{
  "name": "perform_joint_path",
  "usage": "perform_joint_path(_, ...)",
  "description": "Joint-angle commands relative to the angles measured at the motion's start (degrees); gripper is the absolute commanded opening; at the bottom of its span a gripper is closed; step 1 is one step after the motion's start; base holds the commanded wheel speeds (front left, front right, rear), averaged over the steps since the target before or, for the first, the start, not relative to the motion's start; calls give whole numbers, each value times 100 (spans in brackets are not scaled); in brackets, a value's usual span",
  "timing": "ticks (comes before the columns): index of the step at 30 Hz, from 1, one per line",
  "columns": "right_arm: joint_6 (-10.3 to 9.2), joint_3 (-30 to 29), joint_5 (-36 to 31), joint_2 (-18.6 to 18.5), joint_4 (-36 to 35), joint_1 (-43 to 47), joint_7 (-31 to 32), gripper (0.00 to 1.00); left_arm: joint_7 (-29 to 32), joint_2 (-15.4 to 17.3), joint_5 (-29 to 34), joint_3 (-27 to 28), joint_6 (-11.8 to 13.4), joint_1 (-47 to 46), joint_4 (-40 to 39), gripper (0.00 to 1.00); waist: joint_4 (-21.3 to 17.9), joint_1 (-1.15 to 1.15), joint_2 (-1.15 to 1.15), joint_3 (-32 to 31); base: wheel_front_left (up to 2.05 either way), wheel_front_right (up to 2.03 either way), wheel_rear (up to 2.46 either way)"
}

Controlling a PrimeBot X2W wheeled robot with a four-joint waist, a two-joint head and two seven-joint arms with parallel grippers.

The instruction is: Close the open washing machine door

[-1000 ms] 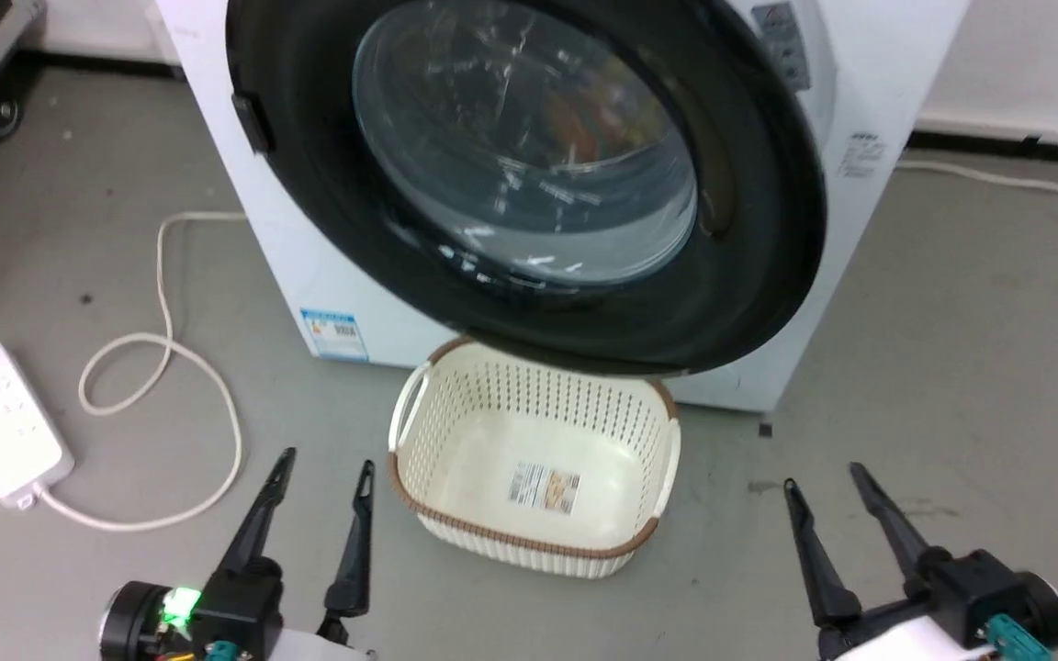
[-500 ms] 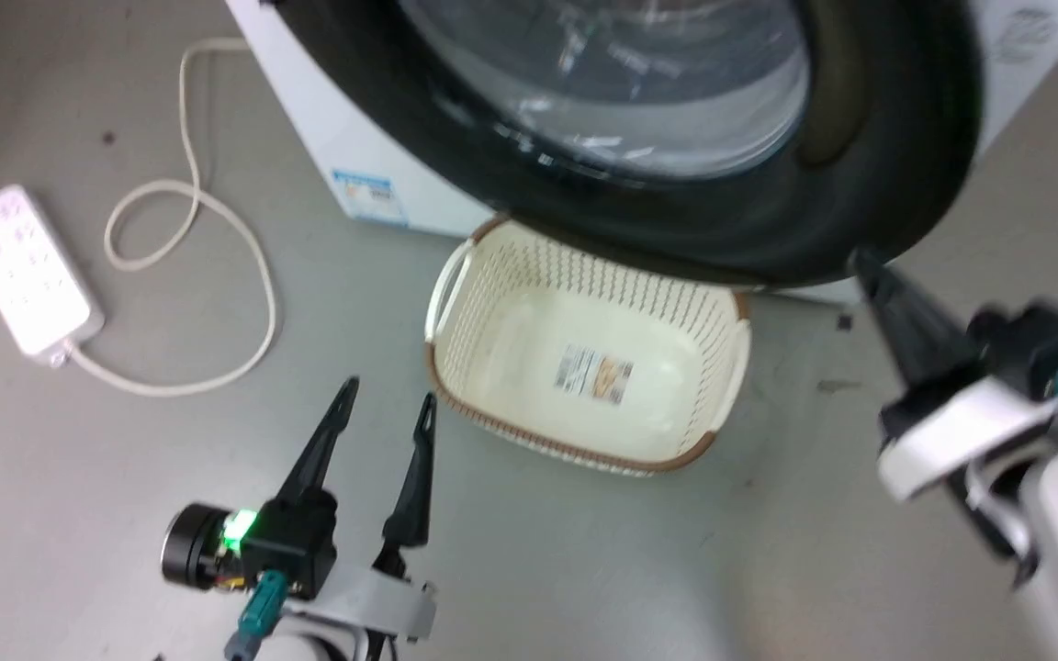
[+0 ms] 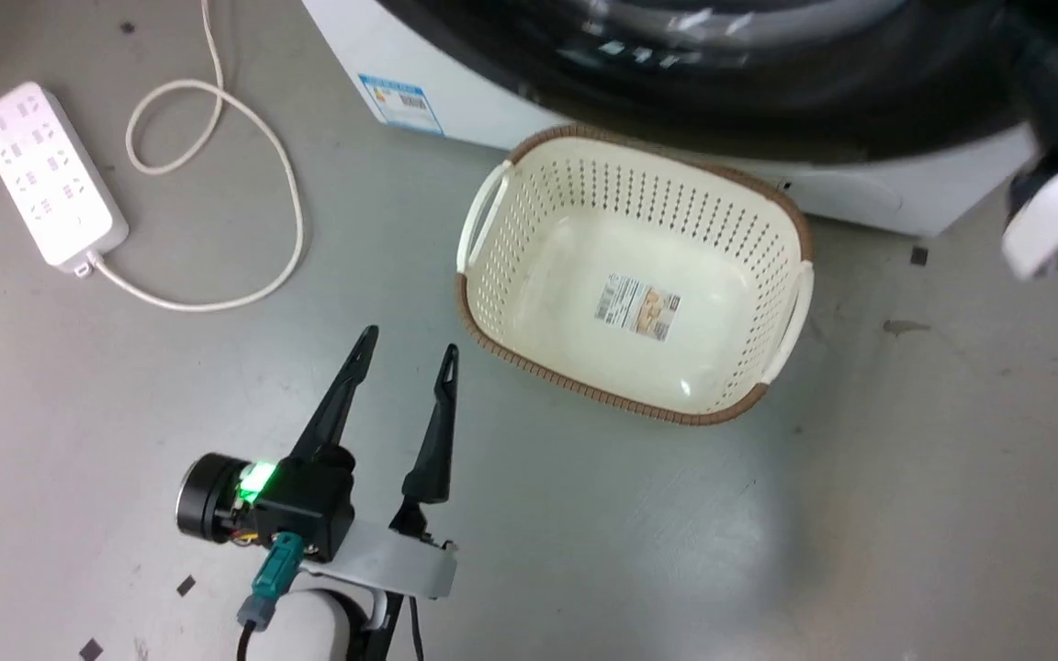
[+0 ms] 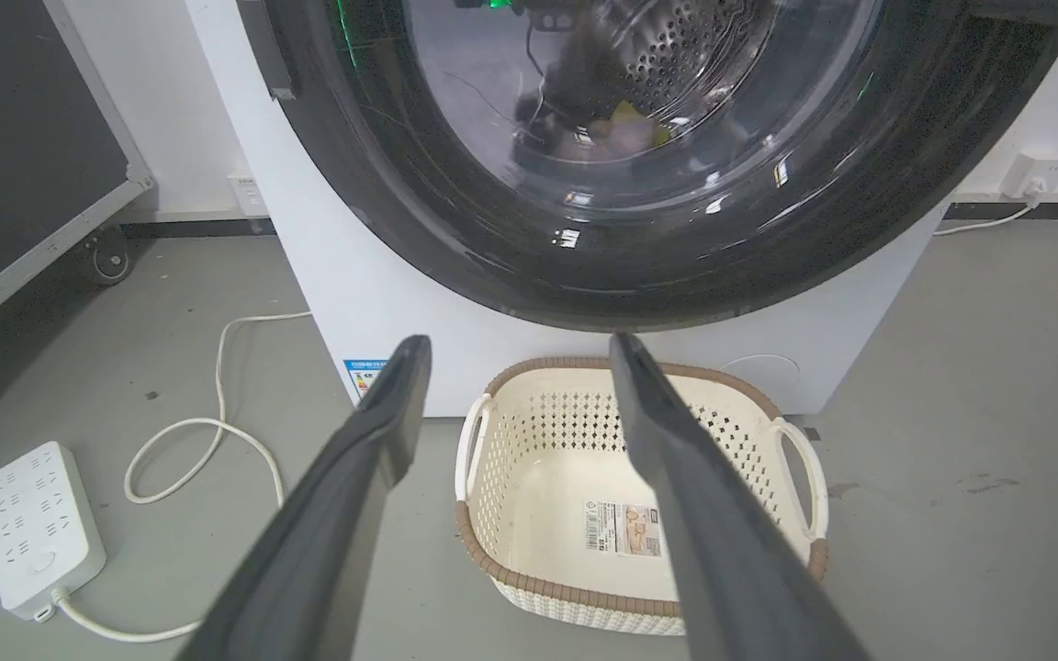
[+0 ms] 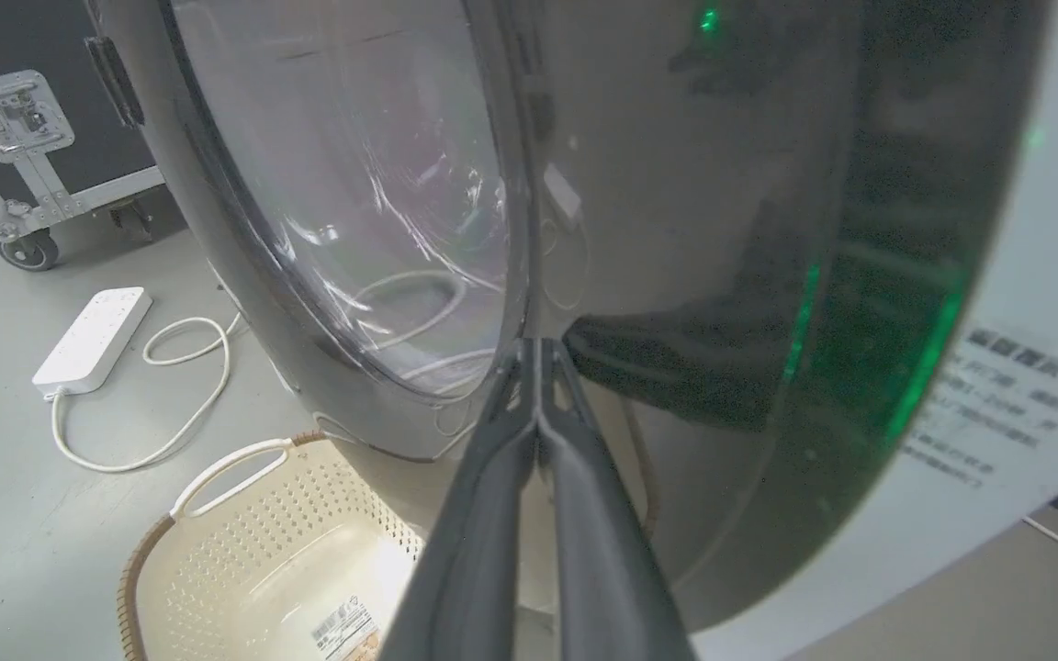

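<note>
**Washing machine door** (image 4: 455, 211): a large round panel of glossy black plastic with a bulging clear glass centre. It reflects green light and the floor cord. It projects forward of the white front, over the back rim of the basket. How far it stands off cannot be told.

**Washing machine** (image 4: 354, 294): a white, smooth, box-shaped body with a blue label (image 3: 398, 96) low on its front. It stands on grey floor.

**Basket** (image 3: 483, 303): cream perforated plastic, rounded-rectangular, with a brown woven rim, two loop handles and a sticker inside.

**Power strip** (image 3: 47, 179): a flat white bar with a looped pale cord (image 3: 281, 184).

**Left gripper** (image 3: 410, 341): two long, dark, matte fingers, spread apart and empty. It hangs over bare floor, near the basket's left side.

**Right gripper** (image 5: 538, 347): its fingers are pressed together with nothing between them. The tips are at the black band just right of the glass. Contact cannot be told.

**Change from half a second ago:** the head camera has tilted lower, so less of the glass shows. The right arm has moved toward the door, blurred at the door's right rim. The left gripper's spread is unchanged.
</note>
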Motion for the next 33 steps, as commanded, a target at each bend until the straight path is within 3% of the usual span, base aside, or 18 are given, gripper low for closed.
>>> perform_joint_path(1, -11, -76, 41, -66, 138, -234, 3, 0, -30, -38, 27, -18, 4, -126, -2, 100, 22, -1, 0, 70, 0, 0, 0)
perform_joint_path(8, -11, -352, -112, 32, 933, -991, -19, 0, -30, -59, 78, -48, 52, -234, 44, 100, 56, -1, 0, 144, 0, 0, 0)
perform_joint_path(15, -11, -316, -162, 153, 1353, -922, -339, 0, -30, -73, 24, -13, 82, -176, 105, 100, 17, -1, 0, -138, 0, 0, 0)
perform_joint_path(16, -11, -289, -151, 185, 1378, -850, -412, 40, -30, -75, 9, 5, 80, -153, 117, 100, -2, -1, 0, -223, 0, 0, 0)
perform_joint_path(17, -11, -243, -143, 210, 1387, -757, -494, 94, -30, -76, -5, 25, 77, -131, 128, 100, -23, -1, 0, -314, 0, 0, 0)
perform_joint_path(18, -11, -170, -131, 235, 1391, -641, -570, 100, -30, -77, -19, 47, 75, -106, 147, 100, -49, -1, 0, -431, 0, 0, 0)
perform_joint_path(24, -11, -98, -115, 359, 1217, 309, -1141, 100, -30, -48, -3, 213, 113, 110, 270, 100, -270, -1, 0, -1139, 0, 0, 0)
perform_joint_path(27, -11, -367, -157, 523, 929, 879, -1297, 100, -30, -29, -22, 297, 108, 219, 322, 100, -411, -1, 0, -1455, 0, 0, 0)
perform_joint_path(32, -11, -740, -613, 831, -3, 2008, -1375, 100, -30, 8, -57, 420, 86, 421, 433, 100, -661, -1, 0, -1869, 0, 0, 0)
perform_joint_path(33, -11, -1119, -889, 1140, -588, 2664, -1382, 100, -30, 42, -51, 512, 107, 531, 447, 100, -803, -1, 0, -2059, 0, 0, 0)
